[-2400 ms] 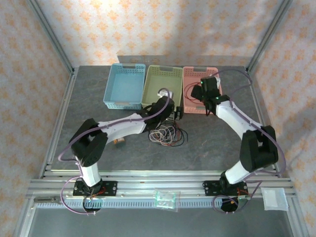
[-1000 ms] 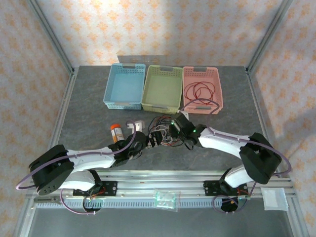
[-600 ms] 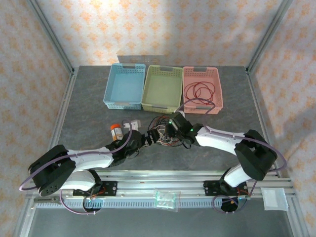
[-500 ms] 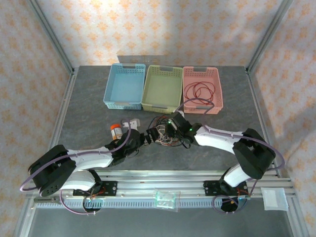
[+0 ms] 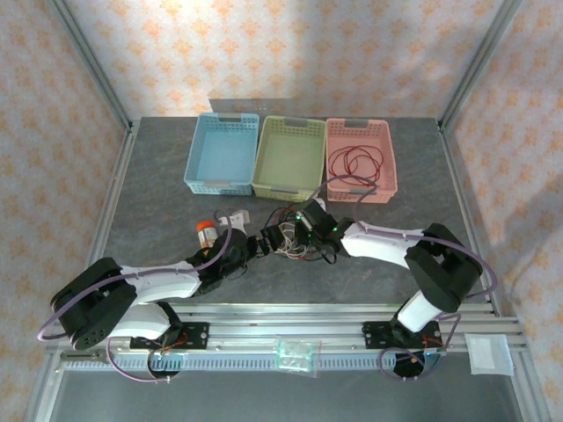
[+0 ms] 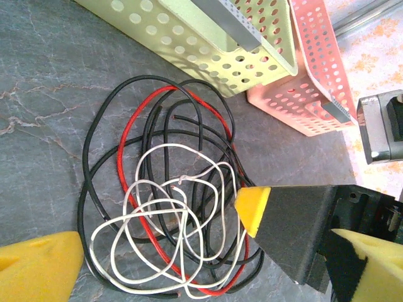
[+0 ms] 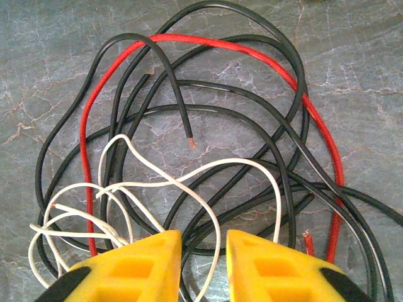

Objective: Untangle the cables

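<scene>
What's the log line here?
left jaws: wide open | right jaws: narrow gap astride white cable | black cable, red cable: tangled with it | pink basket: coiled cable inside

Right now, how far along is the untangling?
Done: one coiled red cable lies in the pink basket. In hand: the right jaws, narrowly apart, straddle a white cable; the left jaws stand wide open beside it. Left: that white cable, a black cable and a second red cable lie looped together on the table.
</scene>
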